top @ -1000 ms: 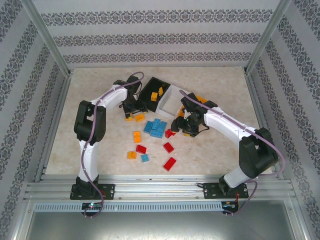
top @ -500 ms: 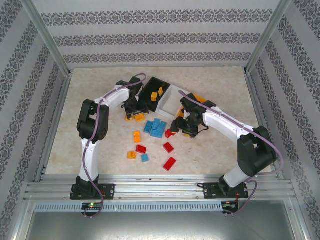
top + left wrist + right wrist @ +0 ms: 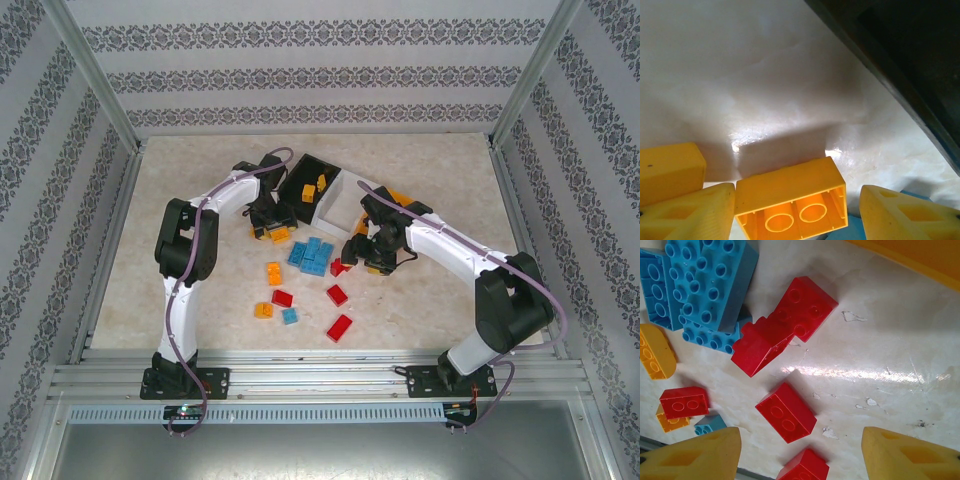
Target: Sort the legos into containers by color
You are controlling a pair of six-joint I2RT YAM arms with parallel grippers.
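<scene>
An orange-yellow lego lies underside-up between my left gripper fingers. The left finger touches it, the right finger stands a small gap away, so the gripper is open. From above, the left gripper sits just left of the black container. My right gripper hangs open over red legos on the table. The white container and the orange container, partly hidden by the right arm, stand beside the black one.
Blue legos are clustered mid-table, with red legos and orange ones scattered nearer the arms. Two orange legos lie in the black bin. Another yellow brick lies left of my left fingers. The black bin's wall is close on the right.
The left arm shifted slightly towards the black bin and its jaws narrowed a little around the orange-yellow brick. The right arm has barely moved.
</scene>
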